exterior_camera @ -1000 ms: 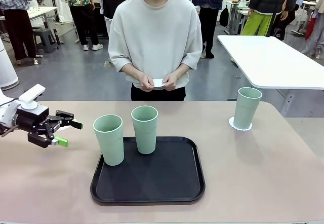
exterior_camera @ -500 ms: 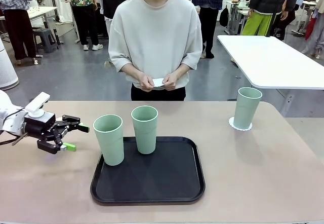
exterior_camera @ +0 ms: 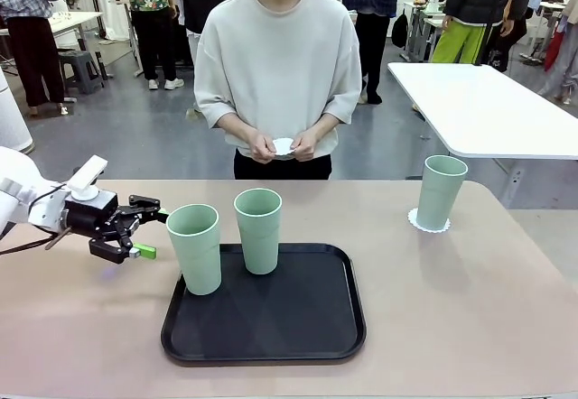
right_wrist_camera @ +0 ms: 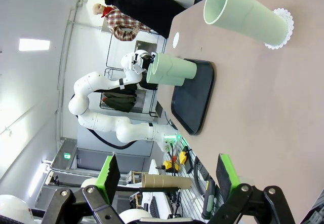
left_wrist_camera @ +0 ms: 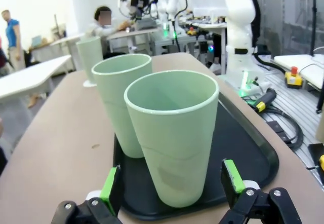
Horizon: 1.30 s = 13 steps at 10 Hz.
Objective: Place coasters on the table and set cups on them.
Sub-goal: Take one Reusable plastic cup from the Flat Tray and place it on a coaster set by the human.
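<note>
1. The left gripper (exterior_camera: 151, 231) has its jaws spread. In the wrist view the nearest cup (left_wrist_camera: 174, 133) stands just ahead, between the green pads (left_wrist_camera: 110, 186), and is not yet gripped.
2. Over the last second this gripper has travelled rightward above the table (exterior_camera: 470, 309) to the cup at the left edge of the tray (exterior_camera: 298, 327). A grasp is probably next.
3. The right gripper (right_wrist_camera: 166, 176) also has its jaws spread and holds nothing.
4. One far cup (exterior_camera: 441, 191) stands on a coaster (exterior_camera: 417, 223). The person's hands (exterior_camera: 284, 146) hold another.

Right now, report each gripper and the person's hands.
Left gripper: open, empty, facing the nearer tall mint-green plastic cup.
Right gripper: open, empty.
Person's hands: together holding a small round white coaster.
</note>
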Motion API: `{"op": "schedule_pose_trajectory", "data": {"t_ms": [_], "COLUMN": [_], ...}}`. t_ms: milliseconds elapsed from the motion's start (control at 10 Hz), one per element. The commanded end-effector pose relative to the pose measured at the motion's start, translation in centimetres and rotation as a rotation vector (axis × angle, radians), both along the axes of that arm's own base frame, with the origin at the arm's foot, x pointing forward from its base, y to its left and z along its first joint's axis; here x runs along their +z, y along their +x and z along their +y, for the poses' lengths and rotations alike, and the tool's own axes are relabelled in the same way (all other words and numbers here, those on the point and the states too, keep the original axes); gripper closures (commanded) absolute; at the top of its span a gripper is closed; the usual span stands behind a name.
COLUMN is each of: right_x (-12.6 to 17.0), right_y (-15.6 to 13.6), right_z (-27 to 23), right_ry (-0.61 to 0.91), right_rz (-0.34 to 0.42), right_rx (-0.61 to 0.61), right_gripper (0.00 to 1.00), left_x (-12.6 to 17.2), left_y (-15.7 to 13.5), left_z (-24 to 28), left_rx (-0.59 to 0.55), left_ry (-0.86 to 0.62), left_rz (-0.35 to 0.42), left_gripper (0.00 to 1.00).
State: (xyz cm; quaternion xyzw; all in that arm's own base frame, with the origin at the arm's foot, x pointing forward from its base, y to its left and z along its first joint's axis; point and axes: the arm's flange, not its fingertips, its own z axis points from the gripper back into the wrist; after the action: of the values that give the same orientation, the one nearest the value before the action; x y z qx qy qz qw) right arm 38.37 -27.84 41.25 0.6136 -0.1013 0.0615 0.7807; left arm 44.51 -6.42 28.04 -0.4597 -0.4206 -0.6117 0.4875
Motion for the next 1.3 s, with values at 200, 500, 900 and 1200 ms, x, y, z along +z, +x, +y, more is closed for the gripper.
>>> {"op": "schedule_pose_trajectory", "data": {"t_ms": [200, 500, 900, 1200], "right_x": [0.0, 0.0, 0.0, 0.0], "right_y": [-0.2, -0.2, -0.2, -0.2], "right_z": [0.2, 0.2, 0.2, 0.2], "right_ry": [-0.002, -0.002, -0.002, -0.002], "right_rz": [0.008, 0.008, 0.008, 0.008], "right_rx": [-0.007, -0.007, -0.007, -0.007], "right_gripper": [0.00, 0.00, 0.00, 0.00], "left_x": [-1.2, -1.4, -1.9, -2.2], "left_y": [1.1, 1.3, 1.5, 1.5], "left_z": [-1.0, -1.4, -2.0, -2.7], "left_rx": [-0.037, -0.064, -0.104, -0.127], "left_ry": [-0.019, -0.035, -0.052, -0.054], "left_rz": [-0.013, -0.012, 0.016, 0.027], "left_gripper": [0.00, 0.00, 0.00, 0.00]}}
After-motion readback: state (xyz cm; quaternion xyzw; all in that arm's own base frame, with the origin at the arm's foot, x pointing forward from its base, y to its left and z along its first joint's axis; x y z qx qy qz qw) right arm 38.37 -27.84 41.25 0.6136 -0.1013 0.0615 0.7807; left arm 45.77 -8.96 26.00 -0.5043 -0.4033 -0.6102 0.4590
